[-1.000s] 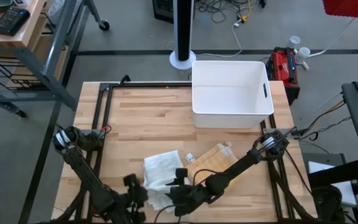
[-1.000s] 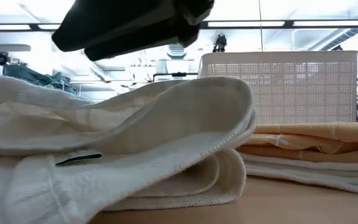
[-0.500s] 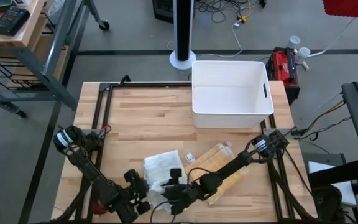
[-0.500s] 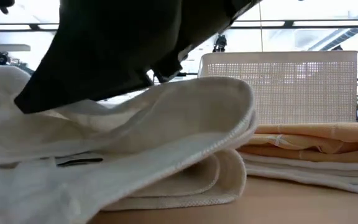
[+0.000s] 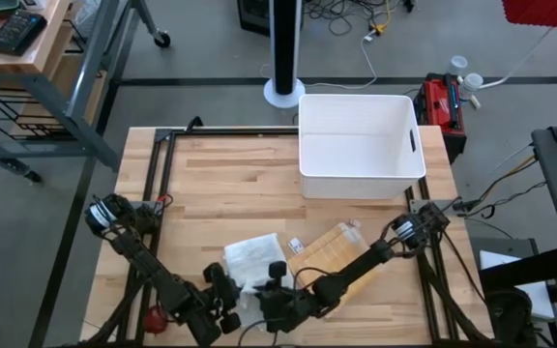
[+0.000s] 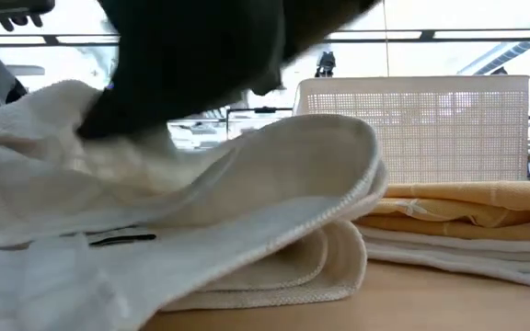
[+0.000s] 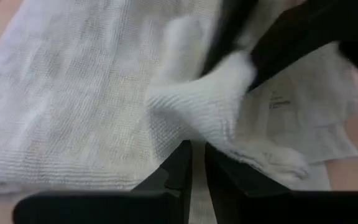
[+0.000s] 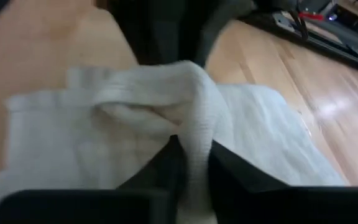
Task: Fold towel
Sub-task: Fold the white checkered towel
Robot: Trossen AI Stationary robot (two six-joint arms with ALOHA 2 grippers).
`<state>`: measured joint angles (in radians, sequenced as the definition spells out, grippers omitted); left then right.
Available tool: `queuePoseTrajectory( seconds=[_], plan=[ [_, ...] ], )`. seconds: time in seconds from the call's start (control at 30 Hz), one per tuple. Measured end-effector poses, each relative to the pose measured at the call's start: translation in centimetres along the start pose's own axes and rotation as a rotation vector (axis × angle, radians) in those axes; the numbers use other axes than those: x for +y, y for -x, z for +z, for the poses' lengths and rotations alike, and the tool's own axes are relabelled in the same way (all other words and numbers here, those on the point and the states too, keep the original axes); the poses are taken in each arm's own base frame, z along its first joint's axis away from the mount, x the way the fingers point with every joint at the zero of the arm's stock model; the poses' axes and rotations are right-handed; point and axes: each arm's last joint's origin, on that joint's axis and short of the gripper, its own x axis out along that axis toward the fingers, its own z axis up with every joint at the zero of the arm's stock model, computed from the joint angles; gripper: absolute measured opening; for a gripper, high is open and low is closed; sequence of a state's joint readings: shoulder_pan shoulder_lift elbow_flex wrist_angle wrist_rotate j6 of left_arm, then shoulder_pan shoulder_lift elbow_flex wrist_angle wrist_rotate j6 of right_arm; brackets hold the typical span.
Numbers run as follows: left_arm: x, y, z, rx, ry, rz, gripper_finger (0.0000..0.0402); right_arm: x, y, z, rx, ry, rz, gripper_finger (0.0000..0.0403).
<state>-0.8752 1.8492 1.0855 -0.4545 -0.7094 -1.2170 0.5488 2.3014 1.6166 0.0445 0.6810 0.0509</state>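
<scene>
A white towel (image 5: 250,263) lies crumpled on the wooden table near its front edge; it also shows in the low view (image 6: 247,211). Beside it on the right lies a folded tan towel (image 5: 329,251), resting flat. My left gripper (image 5: 224,294) is at the white towel's near left edge, its fingers almost together with cloth between them (image 7: 197,169). My right gripper (image 5: 275,294) is at the towel's near right part, shut on a raised fold (image 8: 191,155). My left gripper pinches the white towel's near left edge (image 7: 197,152) between its two fingers, coming in low from the table's left. How many layers it holds, I cannot tell. The rest of the towel lies on the table. My right gripper pinches a bunched fold of the white towel (image 8: 194,118) between its two fingers, coming in low from the table's right. The fold stands up as a hump above the fingers. The cloth around it is slack and lies on the table.
A white plastic bin (image 5: 361,145) stands at the table's far right; its perforated wall shows in the low view (image 6: 412,129). A small white tag (image 5: 296,245) lies between the two towels. Bare wood stretches across the far left half (image 5: 230,184).
My left gripper has moved toward the table's right, up to the white towel's near left edge. My right gripper has stayed at the towel's near side. The towel's near left part has risen into a hump, while its right part has stayed flat.
</scene>
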Motion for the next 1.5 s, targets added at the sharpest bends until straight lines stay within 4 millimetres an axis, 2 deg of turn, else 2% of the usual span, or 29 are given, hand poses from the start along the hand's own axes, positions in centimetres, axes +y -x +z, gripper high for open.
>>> queuePoseTrajectory(
  seconds=[0.1, 0.17, 0.3, 0.4, 0.47, 0.6, 0.73, 0.93, 1.1, 1.27, 1.4, 1.5],
  plan=[
    [0.2, -0.3, 0.2, 0.014, 0.006, 0.007, 0.0036, 0.1, 1.0, 1.1, -0.027, -0.009, 0.012, 0.0017],
    [0.3, -0.5, 0.4, 0.021, 0.009, 0.011, 0.0036, 0.2, 1.8, 2.1, -0.053, -0.023, 0.019, 0.0009],
    [0.4, -0.7, 0.7, 0.027, 0.018, 0.019, 0.0036, 0.7, 2.7, 2.8, -0.074, -0.032, 0.065, 0.0026],
    [0.4, -0.8, 0.7, 0.029, 0.024, 0.018, 0.0036, 1.6, 3.3, 2.6, -0.056, -0.008, 0.177, 0.0031],
    [0.4, -0.8, 0.7, 0.031, 0.024, 0.018, 0.0036, 1.9, 3.5, 2.1, -0.015, -0.046, 0.19, 0.0031],
    [0.3, -0.7, 0.8, 0.027, 0.035, 0.004, 0.0036, 1.4, 3.4, 1.6, 0.047, -0.075, 0.175, 0.0032],
    [-0.4, 0.1, 1.6, 0.053, 0.063, -0.056, 0.0036, 1.3, 3.8, 2.2, 0.039, -0.101, 0.199, 0.0037],
    [-1.5, 1.0, 2.4, 0.069, 0.025, -0.106, 0.0036, 1.0, 3.6, 2.0, 0.056, -0.089, 0.19, 0.0078],
    [-1.0, 0.4, 2.9, 0.02, 0.041, -0.067, 0.0036, 0.5, 3.3, 2.0, 0.038, 0.004, 0.089, 0.0116],
    [-0.8, 0.4, 2.6, 0.218, 0.091, -0.115, 0.0036, 0.5, 3.2, 1.9, 0.051, -0.026, 0.125, 0.0128],
    [-0.8, 2.1, 1.0, 0.5, 0.14, -0.09, 0.0036, 0.9, 3.8, 1.6, 0.094, -0.07, 0.146, 0.0123],
    [-1.5, 3.7, 0.4, 0.512, 0.122, -0.093, 0.0036, 0.8, 4.3, 1.3, 0.142, -0.092, 0.137, 0.0121]
  ],
)
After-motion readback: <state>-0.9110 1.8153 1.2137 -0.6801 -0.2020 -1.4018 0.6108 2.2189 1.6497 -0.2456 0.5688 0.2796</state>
